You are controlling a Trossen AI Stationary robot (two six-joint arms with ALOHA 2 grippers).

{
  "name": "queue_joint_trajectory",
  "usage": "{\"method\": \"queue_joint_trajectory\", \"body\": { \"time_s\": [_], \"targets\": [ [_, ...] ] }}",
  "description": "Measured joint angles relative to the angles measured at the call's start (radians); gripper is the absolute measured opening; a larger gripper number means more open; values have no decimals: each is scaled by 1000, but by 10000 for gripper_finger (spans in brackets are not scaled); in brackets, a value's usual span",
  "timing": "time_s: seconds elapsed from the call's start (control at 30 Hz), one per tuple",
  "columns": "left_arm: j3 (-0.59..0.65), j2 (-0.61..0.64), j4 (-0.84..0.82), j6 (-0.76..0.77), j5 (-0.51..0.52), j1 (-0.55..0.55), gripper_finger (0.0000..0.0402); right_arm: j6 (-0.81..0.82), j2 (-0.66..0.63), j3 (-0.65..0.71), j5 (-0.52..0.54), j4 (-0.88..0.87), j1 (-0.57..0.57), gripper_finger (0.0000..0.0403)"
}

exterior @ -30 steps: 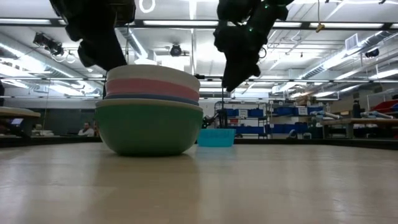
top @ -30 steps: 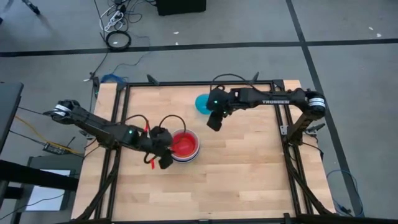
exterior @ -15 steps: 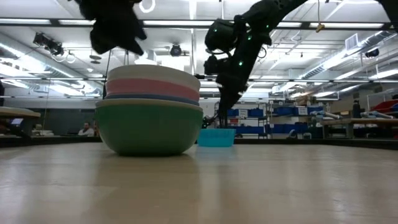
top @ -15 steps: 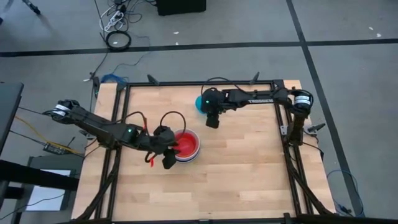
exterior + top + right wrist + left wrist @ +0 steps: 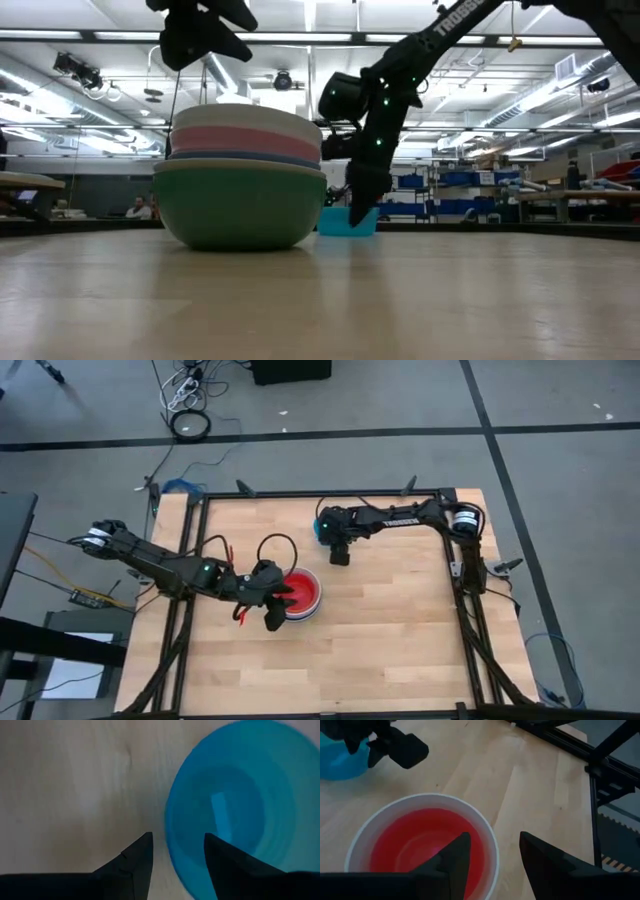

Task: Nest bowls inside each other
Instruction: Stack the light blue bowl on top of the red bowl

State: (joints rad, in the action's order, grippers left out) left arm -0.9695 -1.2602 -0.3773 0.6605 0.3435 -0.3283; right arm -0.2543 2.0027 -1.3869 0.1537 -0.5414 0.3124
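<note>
A stack of nested bowls (image 5: 300, 592) stands left of the table's middle. In the low view it is green at the bottom (image 5: 240, 205), then blue, pink and white; the red bowl (image 5: 415, 845) lies inside the white one. My left gripper (image 5: 492, 855) hangs open above the stack's near-left rim (image 5: 487, 837), clear of it (image 5: 205, 30). A single cyan bowl (image 5: 240, 800) sits on its base farther back (image 5: 320, 525). My right gripper (image 5: 175, 852) is open and points steeply down, its fingers on either side of that bowl's rim (image 5: 170, 840).
The wooden table (image 5: 400, 620) has free room to the right and toward the near edge. A black frame (image 5: 455, 575) runs along the table's sides and far edge. My right arm (image 5: 400, 517) stretches along the far side.
My right gripper has come down and toward the table's far left, rolling as it went, until its fingers reach the cyan bowl's rim. My left gripper has risen from the stack and tipped up a little. The stack and the cyan bowl have stayed in place.
</note>
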Motion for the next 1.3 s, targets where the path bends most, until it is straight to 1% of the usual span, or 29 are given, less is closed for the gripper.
{"method": "queue_joint_trajectory", "body": {
  "time_s": [0.17, 0.23, 0.3, 0.37, 0.43, 0.47, 0.5, 0.67, 0.8, 0.87, 0.97, 1.07, 1.2, 1.3],
  "targets": [
    [0, 0, 13, 2, 5, 0, 179, -18, 19, -1, 0, 9, 20, 160],
    [0, 0, 27, 3, 8, 0, 179, -31, 19, 0, -30, -25, 27, 150],
    [0, 0, 47, 5, 13, 0, 179, -40, 19, 0, -88, -44, 32, 126],
    [0, 0, 67, 5, 24, 0, 179, -56, 19, 0, -130, -89, 33, 89],
    [0, 0, 96, 6, 30, 0, 179, -80, 19, -2, -151, -134, 33, 39],
    [0, 0, 102, 6, 35, 0, 179, -100, 19, -2, -155, -148, 32, 20],
    [0, 0, 107, 6, 44, 0, 179, -111, 19, -3, -150, -156, 27, 11],
    [0, 0, 126, 26, 60, 0, 179, -123, -22, -3, -99, -244, -11, 2],
    [0, 0, 117, 20, 60, 1, 179, -129, -151, -7, 1, -303, -93, 1],
    [0, 0, 123, 1, 66, 1, 178, -113, -218, -33, 15, -325, -145, 1],
    [0, 0, 138, -20, 91, 7, 177, -69, -281, -91, 0, -323, -230, 1],
    [-10, 8, 162, -48, 94, 14, 177, -31, -289, -158, -46, -281, -311, 1],
    [-92, 18, 173, -107, 95, 14, 177, 2, -289, -182, -134, -127, -389, 0],
    [-177, 23, 174, -183, 93, 11, 177, 25, -288, -182, -154, -44, -423, 0]
  ]
}}
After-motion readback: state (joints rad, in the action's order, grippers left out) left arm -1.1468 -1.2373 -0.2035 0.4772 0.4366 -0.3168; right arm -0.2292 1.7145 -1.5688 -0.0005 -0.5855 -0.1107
